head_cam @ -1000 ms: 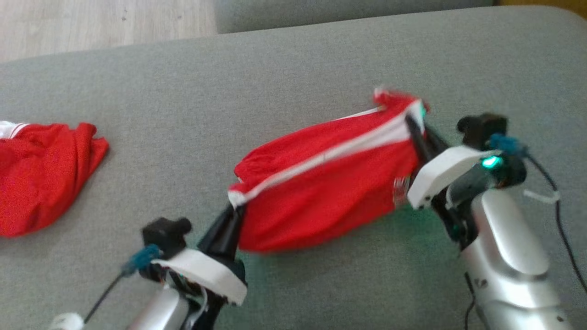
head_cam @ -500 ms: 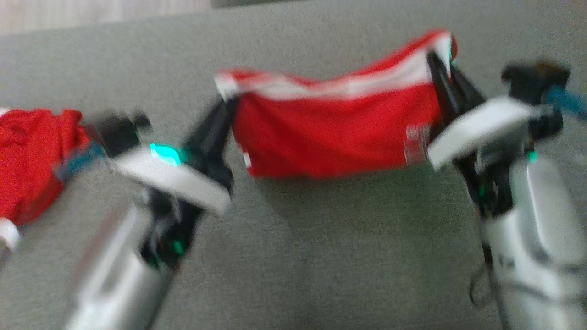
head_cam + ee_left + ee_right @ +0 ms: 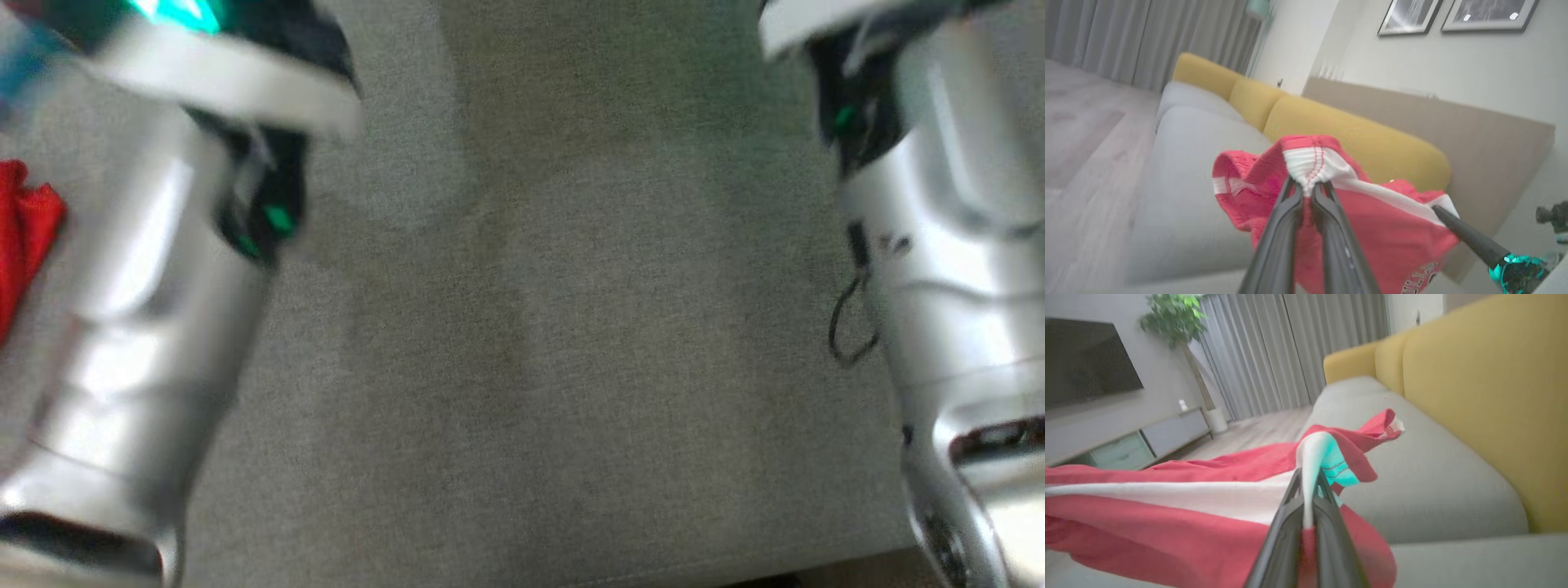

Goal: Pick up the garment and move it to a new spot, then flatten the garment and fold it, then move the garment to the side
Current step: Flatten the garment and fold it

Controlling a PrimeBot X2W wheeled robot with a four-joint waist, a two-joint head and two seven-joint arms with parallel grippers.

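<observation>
Hanging stretched, the red fabric garment with white band (image 3: 1384, 228) is clamped at its white edge by your left gripper (image 3: 1307, 188) and right gripper (image 3: 1309, 473), above the grey sofa seat cushion (image 3: 1433, 490). You seem mid-carry; next, lower it flat.

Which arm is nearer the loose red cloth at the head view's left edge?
Left. The left arm is right beside the red cloth; the right arm is far across the grey cushion.
</observation>
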